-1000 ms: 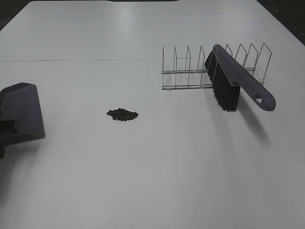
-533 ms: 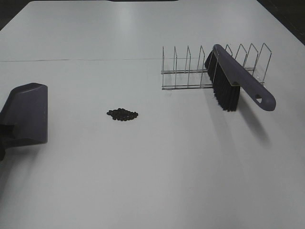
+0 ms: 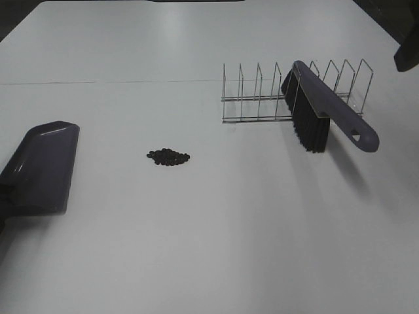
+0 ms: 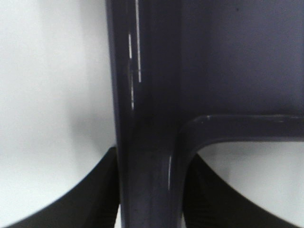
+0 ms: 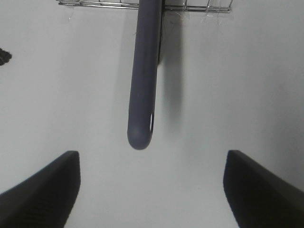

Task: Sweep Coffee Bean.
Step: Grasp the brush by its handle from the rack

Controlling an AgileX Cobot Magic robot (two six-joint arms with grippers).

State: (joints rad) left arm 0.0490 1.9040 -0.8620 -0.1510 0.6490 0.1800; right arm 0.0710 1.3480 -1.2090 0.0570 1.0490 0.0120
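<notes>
The coffee beans [image 3: 168,157] lie in a small dark cluster on the white table, left of centre; their edge also shows in the right wrist view [image 5: 4,55]. My left gripper [image 4: 149,190] is shut on the handle of the purple dustpan [image 3: 40,167], held at the table's left edge, apart from the beans. The purple brush [image 3: 327,114] with black bristles leans in the wire rack [image 3: 258,98]. My right gripper [image 5: 152,190] is open and empty above the table, its jaws wide on either side of the brush handle's end [image 5: 141,95].
The white table [image 3: 216,248] has a thin seam running across its far half. Part of my right arm [image 3: 407,52] shows as a dark shape at the far right edge. Dark floor lies beyond the table's far corners.
The dustpan has moved right toward the beans and turned, so its open tray now shows. A dark part of my right arm has come into view at the top right.
</notes>
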